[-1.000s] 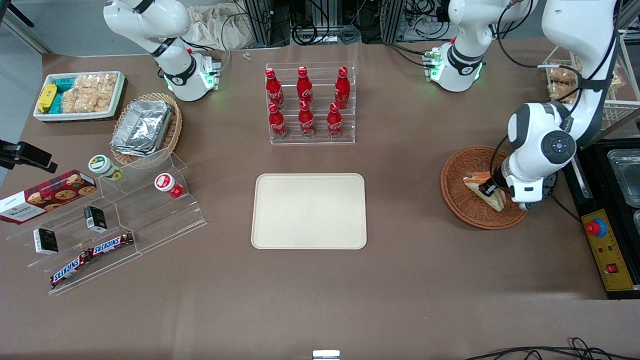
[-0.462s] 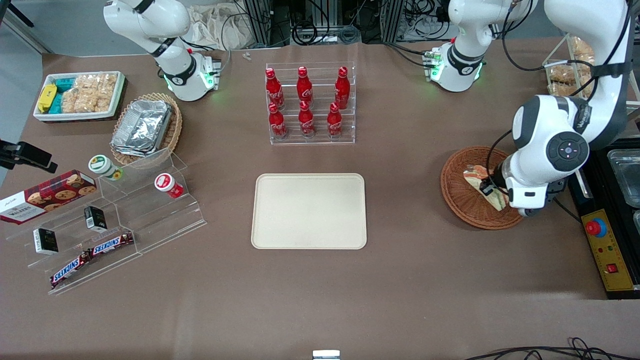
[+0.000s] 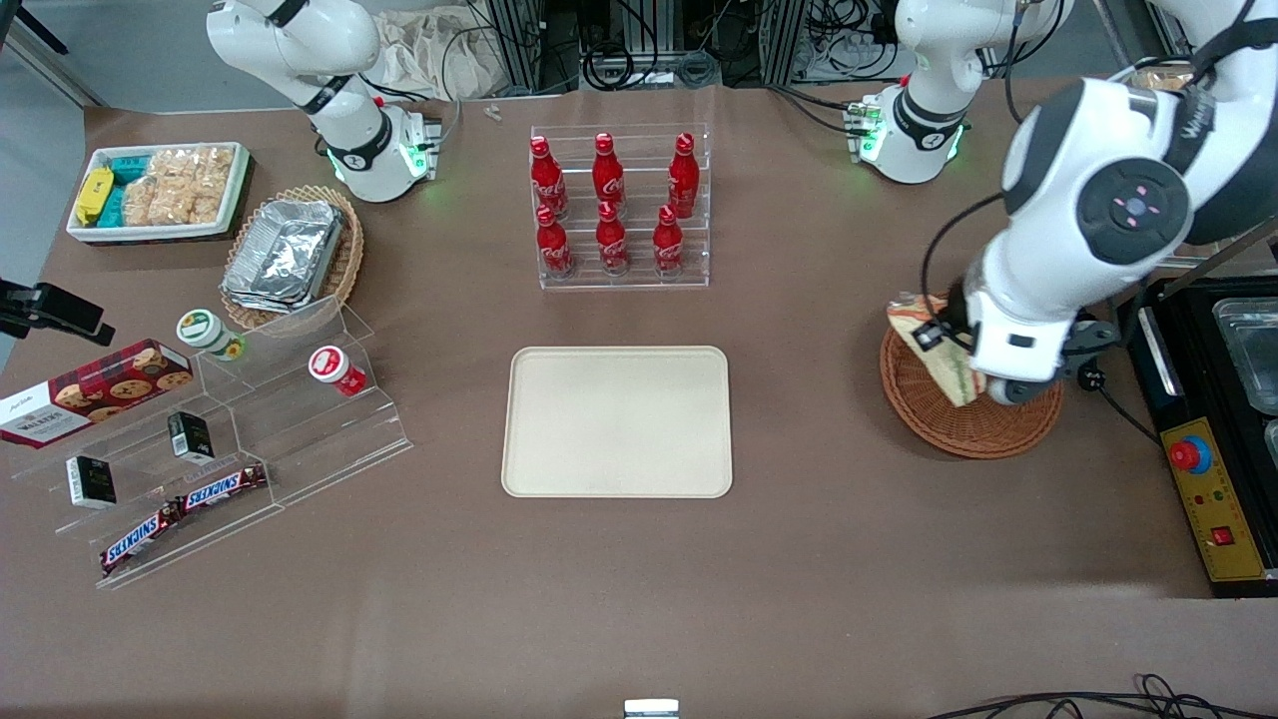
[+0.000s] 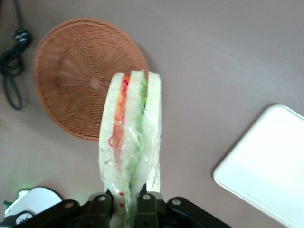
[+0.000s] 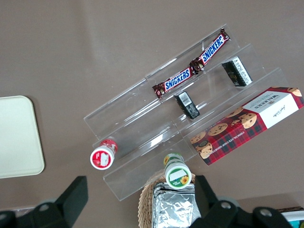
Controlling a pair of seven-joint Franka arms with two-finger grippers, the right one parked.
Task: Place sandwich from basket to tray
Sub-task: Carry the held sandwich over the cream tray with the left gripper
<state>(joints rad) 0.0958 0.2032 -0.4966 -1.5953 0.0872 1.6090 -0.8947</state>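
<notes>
The tool [image 4: 124, 202] grips the sandwich [image 4: 130, 142] across its middle, its two fingers closed on the wrapped bread while the rest of the wedge hangs free in the air above the basket [image 3: 968, 399], which now lies empty on the tabletop [image 3: 799, 559]. In the front view the sandwich [image 3: 934, 350] is carried over the basket's rim on the side toward the tray [image 3: 617, 421], which waits well apart near the middle of the tabletop with nothing on it. The risk from here lies in the hold: the pinch sits around the middle of a soft, film-wrapped wedge, so the slick wrap could slide between the fingers, or the bread could compress and sag, letting the sandwich slip out over bare tabletop before it reaches the tray. A quick sideways swing would worsen that, since the wedge's weight hangs out on both sides of the fingers. Released too high or near the tray's rim, the wedge could tip, roll onto an edge or land half off the tray. The bottle rack [image 3: 621, 205] stands farther from the camera than the tray, apparently clear of the likely path.
</notes>
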